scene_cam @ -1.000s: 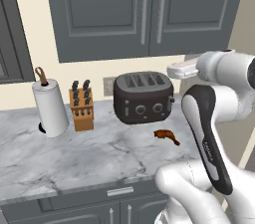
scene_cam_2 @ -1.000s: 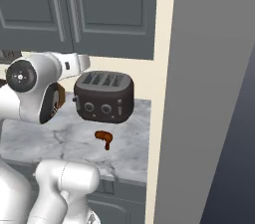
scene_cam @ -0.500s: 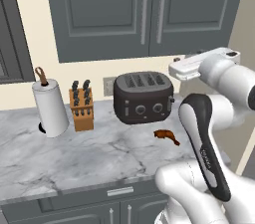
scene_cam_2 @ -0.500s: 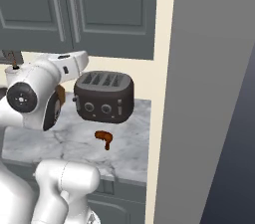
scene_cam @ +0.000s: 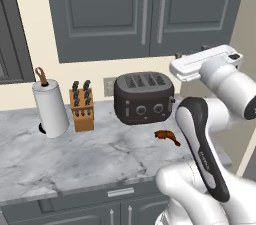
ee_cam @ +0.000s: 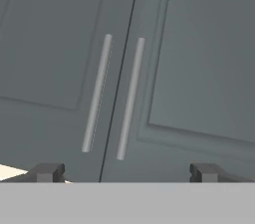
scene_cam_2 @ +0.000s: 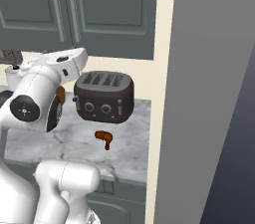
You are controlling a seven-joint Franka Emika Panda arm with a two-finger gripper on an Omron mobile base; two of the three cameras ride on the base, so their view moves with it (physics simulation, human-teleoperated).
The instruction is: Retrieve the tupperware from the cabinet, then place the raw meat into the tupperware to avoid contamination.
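Observation:
The cabinet [scene_cam: 145, 9] hangs above the counter with both panelled doors shut, so the tupperware is hidden. In the hand view its two silver bar handles [ee_cam: 130, 98] stand side by side straight ahead. My gripper [ee_cam: 127, 173] faces these doors at some distance, open, with nothing between its fingertips [ee_cam: 47, 172]. My white hand [scene_cam: 200, 61] hovers above the right end of the toaster. The raw meat [scene_cam: 167, 137], a small reddish-brown drumstick, lies on the marble counter in front of the toaster, also seen as raw meat [scene_cam_2: 103, 138].
A black four-slot toaster [scene_cam: 144, 98] stands at the back of the counter [scene_cam: 75, 154]. A knife block [scene_cam: 82, 106] and a paper towel roll [scene_cam: 49, 109] stand to its left. A tall cream wall panel [scene_cam_2: 199, 93] bounds the counter on the right.
My hand has risen slightly and tilted up toward the cabinet doors, with the jaws still wide. Nothing on the counter has moved.

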